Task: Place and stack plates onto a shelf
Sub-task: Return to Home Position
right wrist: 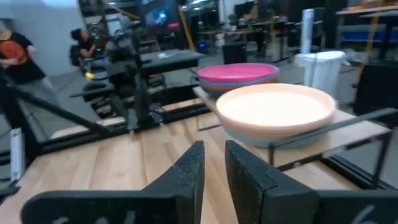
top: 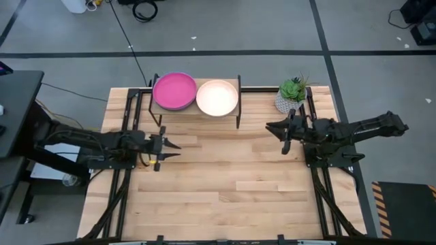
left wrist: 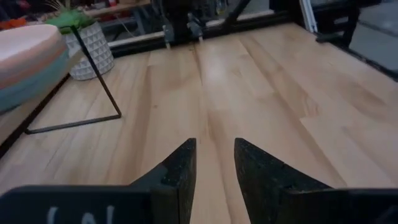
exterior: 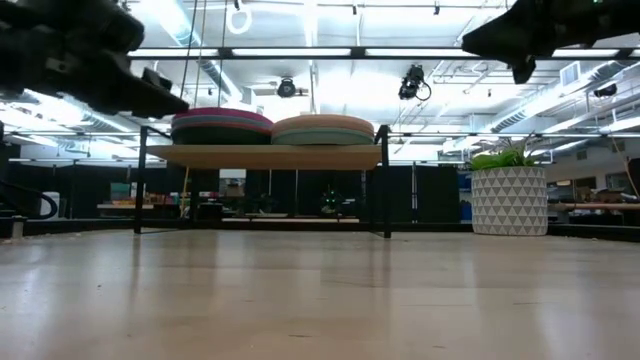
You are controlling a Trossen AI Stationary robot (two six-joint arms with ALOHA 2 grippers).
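Plates [top: 174, 90]: high view – two stacks side by side on shelf [top: 234, 82] at far edge of table [top: 218, 190]. Magenta tops the stack on the L arm's side, cream tops the other. No plate on the table itself. L gripper [top: 176, 148] hangs over its own side of the table. R gripper [top: 270, 126] hangs over the other side, near a pot [top: 291, 101] w/ plant. Both are well apart from shelf.

Low view – each stack is several plates deep, exact count n/c. Both arms show high in frame, clear of the stacks.

L wrist view – fingers [left wrist: 180, 171] narrowly apart, nothing btw them. Bare boards ahead.

R wrist view – fingers [right wrist: 186, 174] also a narrow gap, nothing held. Stacks ahead, people [right wrist: 15, 53] in room beyond.

Step, as I judge it: stacking looks done, so step in hand = return to home pos. Next move calls for no grasp. Just bring each arm to rest w/o clipping shelf legs or pot.

Writing: none legible. White marks on both grippers' bodies are too cut off to read. One person's shirt has an orange graphic, no readable text. No brand seen on pot, plates or shelf.
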